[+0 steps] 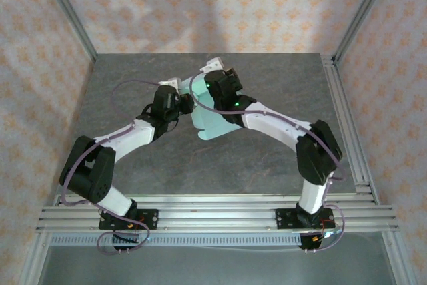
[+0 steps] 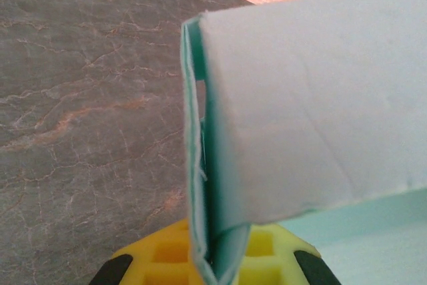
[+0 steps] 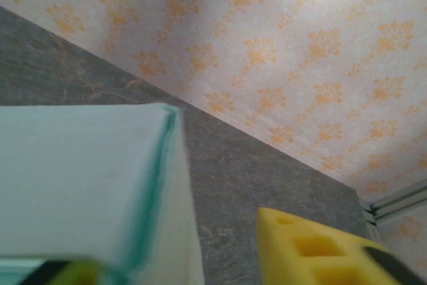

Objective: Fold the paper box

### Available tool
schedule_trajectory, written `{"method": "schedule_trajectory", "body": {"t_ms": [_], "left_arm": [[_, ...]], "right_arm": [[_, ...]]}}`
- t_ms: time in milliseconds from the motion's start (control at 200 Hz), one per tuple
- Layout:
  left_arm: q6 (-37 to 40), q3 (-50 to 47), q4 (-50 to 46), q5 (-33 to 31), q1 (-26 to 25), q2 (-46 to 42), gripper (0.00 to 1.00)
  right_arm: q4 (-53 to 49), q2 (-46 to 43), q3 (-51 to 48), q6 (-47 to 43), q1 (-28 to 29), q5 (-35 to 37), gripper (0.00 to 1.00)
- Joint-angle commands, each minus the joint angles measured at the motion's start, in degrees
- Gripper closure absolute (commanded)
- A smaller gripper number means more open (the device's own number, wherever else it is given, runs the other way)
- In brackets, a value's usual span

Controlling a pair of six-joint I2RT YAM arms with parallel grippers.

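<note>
**Left gripper pinches the paper box, right gripper stands apart**

Top view: the paper box (image 1: 212,123) sits between the two wrists, over the grey table (image 1: 200,178).

Left wrist: the left gripper (image 2: 213,268) is clamped on the box's folded edge, with a yellow pad (image 2: 267,248) on each side. The card rises ahead of it.

Right wrist: the right gripper (image 3: 193,265) has its jaws apart. The box lies against one finger, and bare table shows between it and the other yellow finger (image 3: 313,251).

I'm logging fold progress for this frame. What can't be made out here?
Top view: flaps of the paper box, covered by both arms.
Left wrist view: the box's right end, cut off by the frame edge.
Right wrist view: the box's creases, blurred, too close to the lens.
</note>
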Motion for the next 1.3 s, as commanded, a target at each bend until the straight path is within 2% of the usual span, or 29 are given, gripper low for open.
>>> {"method": "schedule_trajectory", "body": {"t_ms": [0,175,270,455,551,726,811,1051,1126,1291], "left_arm": [[-1.1,2.1,-3.4,-2.8,-0.1,0.5,1.0],[-1.5,2.8,-4.2,-2.8,0.0,1.6,1.0],[-1.7,3.0,-4.5,-2.8,0.0,1.8,1.0],[-1.7,3.2,-4.5,-2.5,0.0,2.2,1.0],[-1.6,3.2,-4.5,-2.2,0.0,2.2,1.0],[-1.2,3.0,-5.5,-2.6,0.1,1.5,1.0],[-1.0,3.2,-7.0,-2.8,0.2,1.3,1.0],[-0.8,3.5,-8.7,-2.6,0.5,0.7,1.0],[0.6,5.7,-14.3,-3.2,1.2,0.8,1.0],[8.6,16.0,-37.0,-1.1,4.7,4.3,1.0]], "right_arm": [[0.7,-4.4,-1.8,2.1,-0.3,-2.8,0.51],[3.0,-10.0,-7.0,2.0,-0.3,-6.9,0.35],[4.5,-13.4,-10.4,2.0,-0.3,-10.5,0.31],[5.6,-19.3,-15.0,3.3,-0.7,-19.8,0.28],[5.8,-21.1,-16.2,4.6,-1.3,-21.5,0.26],[4.1,-24.4,-18.1,12.6,-6.9,-27.3,0.28],[2.5,-24.7,-18.1,15.1,-9.0,-28.7,0.29],[1.2,-22.8,-17.8,14.4,-9.4,-31.4,0.3],[-1.2,-21.7,-16.2,16.7,-10.0,-31.7,0.3],[-4.4,-21.5,-15.3,18.6,-10.6,-31.8,0.3]]}}
